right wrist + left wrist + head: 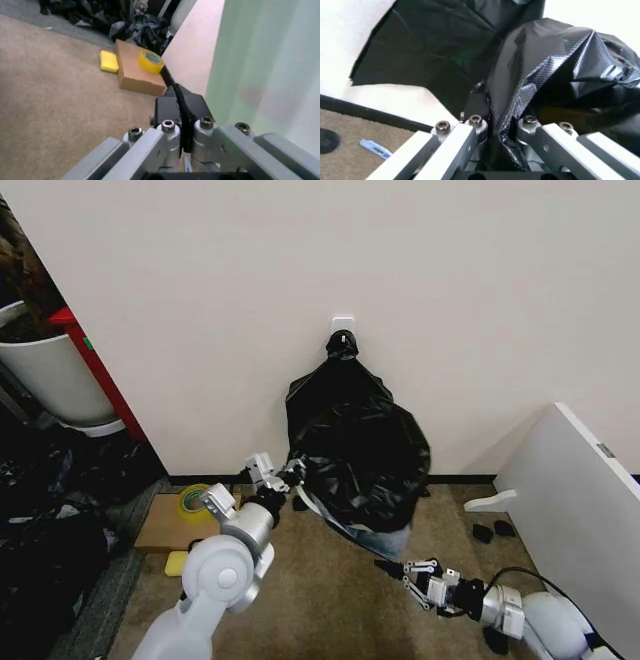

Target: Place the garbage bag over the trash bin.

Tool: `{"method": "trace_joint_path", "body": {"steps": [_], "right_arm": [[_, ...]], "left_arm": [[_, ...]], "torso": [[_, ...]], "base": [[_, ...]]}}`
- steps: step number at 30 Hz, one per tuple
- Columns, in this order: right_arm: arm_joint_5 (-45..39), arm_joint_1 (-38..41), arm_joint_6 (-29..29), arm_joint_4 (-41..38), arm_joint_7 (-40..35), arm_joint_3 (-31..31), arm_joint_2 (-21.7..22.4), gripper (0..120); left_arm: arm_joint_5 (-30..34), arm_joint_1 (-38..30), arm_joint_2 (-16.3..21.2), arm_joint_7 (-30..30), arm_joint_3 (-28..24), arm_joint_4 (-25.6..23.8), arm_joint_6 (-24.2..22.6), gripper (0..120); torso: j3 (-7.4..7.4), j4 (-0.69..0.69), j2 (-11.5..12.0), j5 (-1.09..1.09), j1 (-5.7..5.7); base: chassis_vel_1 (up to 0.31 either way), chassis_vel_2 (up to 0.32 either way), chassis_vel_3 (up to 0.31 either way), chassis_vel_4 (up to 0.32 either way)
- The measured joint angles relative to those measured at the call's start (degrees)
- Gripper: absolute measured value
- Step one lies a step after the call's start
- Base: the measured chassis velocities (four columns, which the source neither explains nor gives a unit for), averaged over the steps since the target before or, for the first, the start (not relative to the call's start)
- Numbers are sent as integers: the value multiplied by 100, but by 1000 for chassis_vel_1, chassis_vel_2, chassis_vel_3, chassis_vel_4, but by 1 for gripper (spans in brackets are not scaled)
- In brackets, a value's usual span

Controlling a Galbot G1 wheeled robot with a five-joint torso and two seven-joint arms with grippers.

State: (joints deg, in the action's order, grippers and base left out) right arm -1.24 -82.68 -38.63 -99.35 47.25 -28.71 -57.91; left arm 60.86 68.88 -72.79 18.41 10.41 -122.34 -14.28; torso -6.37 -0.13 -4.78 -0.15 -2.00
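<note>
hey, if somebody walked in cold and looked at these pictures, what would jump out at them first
The big glossy garbage bag, hanging from a hook on the wall at centre, with the left end effector shut on its edge at the bag's left side. Next, the right end effector, low over the carpet below the bag, pinching a thin black strip. A yellow tape roll sits on a cardboard box at left.

Likely office storeroom: carpet (330,600), bare wall (300,270), cardboard box (165,525).

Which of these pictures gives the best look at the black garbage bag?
The head view: it shows the whole garbage bag billowing against the wall, pinched by the left gripper. The left wrist view shows crinkled plastic close up; the right wrist view, a thin black strip.
</note>
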Motion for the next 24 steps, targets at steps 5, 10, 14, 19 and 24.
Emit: {"method": "trace_joint_path", "body": {"steps": [5,10,14,19,24], "right_arm": [[-385,-195,-293,-178,479,-27,99,0],[-476,-535,-547,-791,617,-54,175,18],[-508,-672,-147,-1343,457,-29,174,33],[-290,-693,12,-1705,-753,226,163,51],[457,-709,116,-1788,-1990,386,97,58]], "left_arm": [[-158,-96,6,-54,20,201,123,3],[-291,-254,20,-99,74,484,241,3],[-423,-307,-3,-123,99,653,317,3],[-491,-308,-36,-131,90,719,336,3],[-501,-281,-44,-131,59,709,337,3]], "torso": [[0,0,0,0,0],[0,0,0,0,0],[0,0,0,-1,0],[0,0,0,0,0],[0,0,0,1,0]], "base": [[0,0,0,0],[0,0,0,0],[0,0,0,0],[0,0,0,0],[0,0,0,0]]}}
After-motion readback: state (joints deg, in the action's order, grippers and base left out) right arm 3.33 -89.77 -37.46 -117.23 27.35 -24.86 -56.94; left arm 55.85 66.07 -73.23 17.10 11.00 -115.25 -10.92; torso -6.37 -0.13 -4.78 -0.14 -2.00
